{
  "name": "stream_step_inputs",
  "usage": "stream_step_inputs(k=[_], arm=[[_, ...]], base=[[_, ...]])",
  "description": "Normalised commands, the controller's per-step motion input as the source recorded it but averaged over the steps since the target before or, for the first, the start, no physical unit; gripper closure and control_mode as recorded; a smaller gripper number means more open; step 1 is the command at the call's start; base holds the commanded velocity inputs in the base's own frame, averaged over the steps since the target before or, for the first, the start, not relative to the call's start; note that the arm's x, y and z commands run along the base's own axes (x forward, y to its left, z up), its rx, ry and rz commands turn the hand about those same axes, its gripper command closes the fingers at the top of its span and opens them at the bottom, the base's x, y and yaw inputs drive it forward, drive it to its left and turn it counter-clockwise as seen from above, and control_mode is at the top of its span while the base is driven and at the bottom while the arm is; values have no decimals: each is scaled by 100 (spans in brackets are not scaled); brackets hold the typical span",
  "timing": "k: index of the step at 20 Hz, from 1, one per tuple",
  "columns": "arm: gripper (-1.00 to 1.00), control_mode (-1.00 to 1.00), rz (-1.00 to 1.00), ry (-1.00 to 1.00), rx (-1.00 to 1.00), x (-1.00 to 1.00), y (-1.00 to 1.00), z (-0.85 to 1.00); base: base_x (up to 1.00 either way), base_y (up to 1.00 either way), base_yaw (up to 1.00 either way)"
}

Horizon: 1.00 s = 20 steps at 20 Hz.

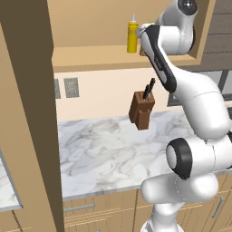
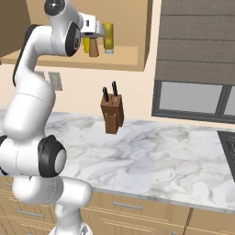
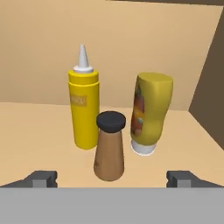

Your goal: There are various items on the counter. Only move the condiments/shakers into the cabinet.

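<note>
My tool [image 3: 112, 178] is open wide and holds nothing, just in front of the brown shaker [image 3: 110, 145] on the cabinet [image 1: 90, 56] shelf. The yellow bottle [image 3: 84, 105] and the jar [image 3: 150, 113] stand right behind the shaker. The knife block [image 1: 142, 108] is on the counter [image 1: 108, 154].

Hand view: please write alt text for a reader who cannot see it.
Three condiments stand on the cabinet shelf: a brown black-topped shaker in front, a yellow squeeze bottle behind-left, a yellow-orange jar right. The gripper is open.
</note>
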Motion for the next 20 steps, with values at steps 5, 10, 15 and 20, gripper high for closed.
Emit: stream_step_inputs(k=[5,10,15,20], arm=[[-100,-100,0,-9,0,-100,0,16],[-100,-100,0,6,0,-100,0,-9],[-100,-100,0,17,0,-100,0,-28],[-100,-100,0,29,0,-86,0,-49]], base=[[0,0,0],[0,0,0],[0,0,0],[0,0,0]])
